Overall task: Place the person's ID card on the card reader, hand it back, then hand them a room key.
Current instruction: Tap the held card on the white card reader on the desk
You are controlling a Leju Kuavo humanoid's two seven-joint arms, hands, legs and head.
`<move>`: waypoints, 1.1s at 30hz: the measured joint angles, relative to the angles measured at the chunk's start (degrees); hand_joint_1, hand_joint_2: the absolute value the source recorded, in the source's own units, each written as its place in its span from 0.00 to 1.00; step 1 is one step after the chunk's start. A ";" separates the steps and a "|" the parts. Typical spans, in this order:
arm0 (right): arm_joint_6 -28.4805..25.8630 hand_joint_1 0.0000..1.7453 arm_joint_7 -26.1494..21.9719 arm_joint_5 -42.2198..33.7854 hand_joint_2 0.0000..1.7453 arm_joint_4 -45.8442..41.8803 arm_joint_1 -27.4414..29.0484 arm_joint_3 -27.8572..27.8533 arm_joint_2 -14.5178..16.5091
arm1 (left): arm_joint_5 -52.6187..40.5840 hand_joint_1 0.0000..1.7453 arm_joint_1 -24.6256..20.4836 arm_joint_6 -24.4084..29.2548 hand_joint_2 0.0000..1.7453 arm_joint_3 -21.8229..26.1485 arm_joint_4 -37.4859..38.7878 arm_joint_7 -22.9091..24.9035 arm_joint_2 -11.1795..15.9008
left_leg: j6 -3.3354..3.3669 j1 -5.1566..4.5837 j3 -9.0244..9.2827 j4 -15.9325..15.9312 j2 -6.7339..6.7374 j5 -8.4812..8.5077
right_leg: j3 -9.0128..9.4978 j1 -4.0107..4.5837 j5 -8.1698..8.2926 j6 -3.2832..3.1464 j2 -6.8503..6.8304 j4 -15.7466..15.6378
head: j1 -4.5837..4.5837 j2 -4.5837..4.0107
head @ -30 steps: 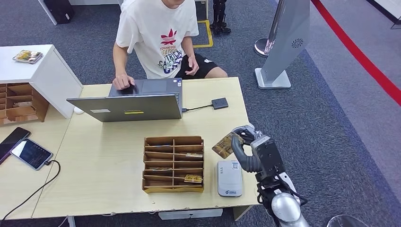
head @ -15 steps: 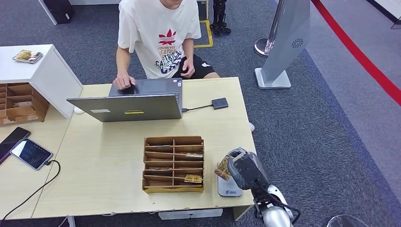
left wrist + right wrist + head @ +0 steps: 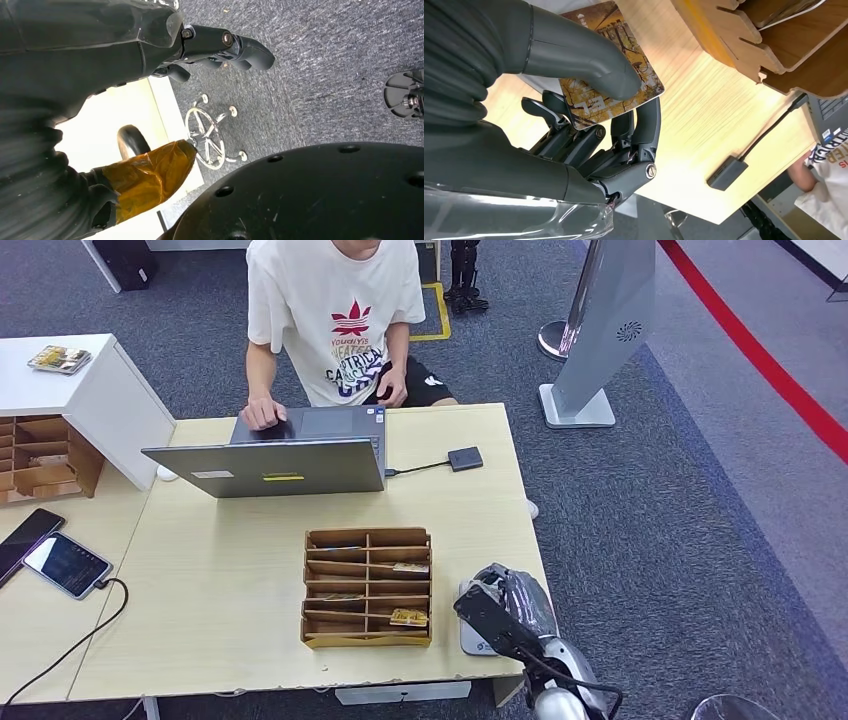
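My right hand pinches the ID card: thumb on its face, fingers beneath. It hovers over the card reader at the table's near right corner.

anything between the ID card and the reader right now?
Nothing visible. The right hand holds the ID card between thumb and fingers, directly over the card reader at the table's near right corner; contact cannot be told.

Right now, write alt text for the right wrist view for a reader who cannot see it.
The robot's right hand pinches a card printed with yellow trees between its thumb and fingers, just above a light wooden table. A wooden organizer stands close by, and a small dark box on a cable lies farther along the table.
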 joint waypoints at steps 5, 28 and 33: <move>-0.64 1.00 0.89 2.54 1.00 1.28 -0.72 -0.18 0.10 | 0.32 0.00 0.00 -0.32 1.00 -0.01 0.45 -0.09 -0.33 | 0.00 0.00 0.00 0.00 0.00 0.00 | 0.00 0.00 0.00 0.00 0.00 0.00 | 0.00 0.00; -1.73 1.00 1.79 6.07 1.00 13.79 -3.76 -7.05 2.96 | 0.91 0.00 -0.05 -0.65 1.00 -0.05 0.54 -0.28 -0.37 | 0.00 0.00 0.10 0.00 0.02 0.00 | 0.08 0.00 0.00 0.00 0.02 0.00 | -0.01 0.00; -1.75 1.00 1.68 5.95 1.00 14.98 -4.28 -7.63 3.35 | 0.96 0.00 -0.05 -0.63 1.00 -0.08 0.54 -0.27 -0.36 | 0.00 0.00 0.23 0.00 0.03 0.00 | 0.20 0.00 0.01 0.01 0.02 -0.01 | 0.01 0.00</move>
